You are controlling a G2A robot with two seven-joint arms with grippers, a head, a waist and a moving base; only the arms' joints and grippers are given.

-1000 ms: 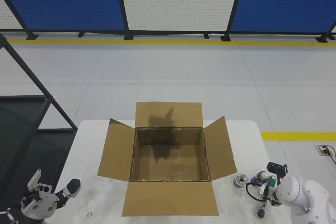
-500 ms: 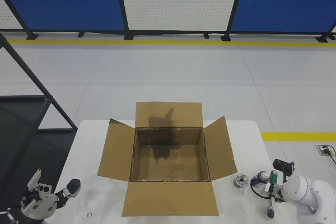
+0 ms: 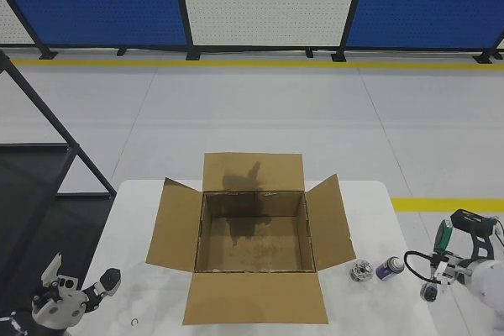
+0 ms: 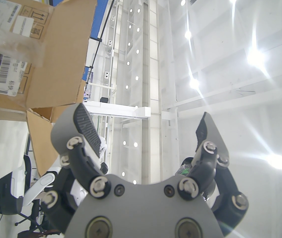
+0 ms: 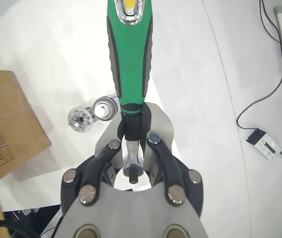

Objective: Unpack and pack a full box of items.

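Observation:
An open cardboard box (image 3: 254, 244) stands in the middle of the white table (image 3: 370, 202), its inside bare. My right gripper (image 5: 133, 125) is shut on the neck of a green-handled tool (image 5: 129, 50), held up near the table's right edge (image 3: 442, 241). A small spray can (image 3: 389, 267) (image 5: 105, 106) and a shiny metal part (image 3: 360, 270) (image 5: 80, 120) lie on the table right of the box. My left gripper (image 4: 146, 132) (image 3: 71, 294) stands open with nothing in it off the table's front left corner, pointing upward beside a box flap (image 4: 56, 50).
A tiny ring (image 3: 134, 322) lies near the table's front left. A dark metal frame (image 3: 34, 109) stands to the left. On the floor to the right are a cable and power socket (image 3: 485, 224). Bare table surface surrounds the box.
My right gripper has lifted the green-handled tool up from beside the can and metal part and turned it more upright. The left arm has not moved.

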